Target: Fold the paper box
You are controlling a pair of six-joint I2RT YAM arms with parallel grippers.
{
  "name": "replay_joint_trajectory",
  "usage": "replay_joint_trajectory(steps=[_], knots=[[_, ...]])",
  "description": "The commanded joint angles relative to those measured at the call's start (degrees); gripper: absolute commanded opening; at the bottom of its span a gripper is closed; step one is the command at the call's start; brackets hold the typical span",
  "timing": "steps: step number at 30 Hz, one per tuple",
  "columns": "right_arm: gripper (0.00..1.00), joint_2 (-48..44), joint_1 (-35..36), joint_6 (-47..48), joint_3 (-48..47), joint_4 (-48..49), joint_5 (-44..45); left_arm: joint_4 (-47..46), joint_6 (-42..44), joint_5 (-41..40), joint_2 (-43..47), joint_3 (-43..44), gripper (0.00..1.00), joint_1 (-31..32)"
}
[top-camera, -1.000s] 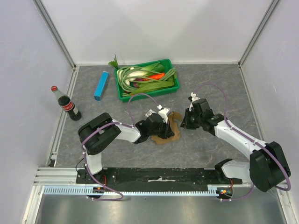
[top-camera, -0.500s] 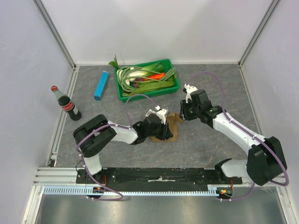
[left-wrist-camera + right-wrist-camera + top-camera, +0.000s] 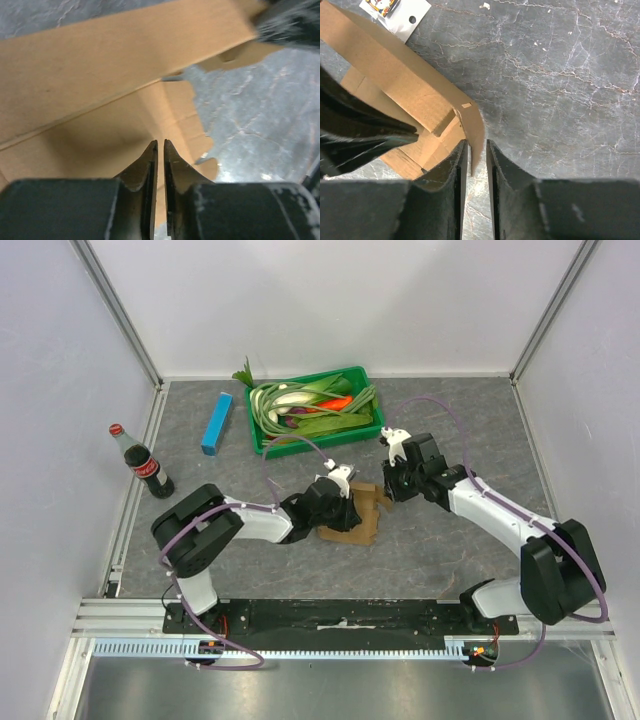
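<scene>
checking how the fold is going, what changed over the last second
The right gripper moved away from the base and a little left, closing in on the paper box. One flap of the box now lies between its fingers. The left gripper stayed at the box while its elbow swung left. The cola bottle, blue box and green tray did not move.

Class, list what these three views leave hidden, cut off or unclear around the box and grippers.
Top view: left gripper covers part of the box, hiding any contact.
Left wrist view: box cut off by frame edges; dark shape at top right too blurred to name.
Right wrist view: card cut off by top edge; unclear whether right gripper pinches the flap.
</scene>
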State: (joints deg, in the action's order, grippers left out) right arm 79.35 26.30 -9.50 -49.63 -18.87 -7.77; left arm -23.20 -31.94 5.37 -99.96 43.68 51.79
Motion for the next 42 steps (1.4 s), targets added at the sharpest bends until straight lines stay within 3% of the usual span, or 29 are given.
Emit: replay_joint_trajectory(steps=[1, 13, 20, 25, 28, 33, 42], knots=[[0.21, -1.57, -0.02, -1.48, 1.11, 2.08, -1.37, 0.09, 1.71, -4.66, -5.06, 1.06, 0.13, -0.11], [0.0, -4.73, 0.15, -16.24, -0.82, -0.9, -0.84, -1.05, 1.8, -5.1, -8.05, 2.55, 0.1, 1.74], [0.0, -2.27, 0.33, -26.88, 0.32, -2.04, -0.58, -2.64, 1.71, -4.57, -8.49, 2.55, 0.1, 2.52], [0.0, -4.2, 0.41, -32.86, 3.21, -1.78, 6.62, -4.04, 2.32, -4.4, -7.71, 2.02, 0.12, 2.88], [0.0, -4.55, 0.41, -34.18, 4.01, -1.87, 9.16, -8.43, 3.38, -3.17, -6.65, 0.01, 0.2, 2.88], [0.0, -5.08, 0.68, -35.76, 4.45, -2.57, 11.11, -16.6, 6.01, -3.08, -4.02, -3.42, 0.43, 3.32], [0.0, -4.21, 1.38, -38.66, 3.57, -4.15, 11.47, -28.56, 17.69, -12.74, -6.03, -3.0, 0.54, 8.06]])
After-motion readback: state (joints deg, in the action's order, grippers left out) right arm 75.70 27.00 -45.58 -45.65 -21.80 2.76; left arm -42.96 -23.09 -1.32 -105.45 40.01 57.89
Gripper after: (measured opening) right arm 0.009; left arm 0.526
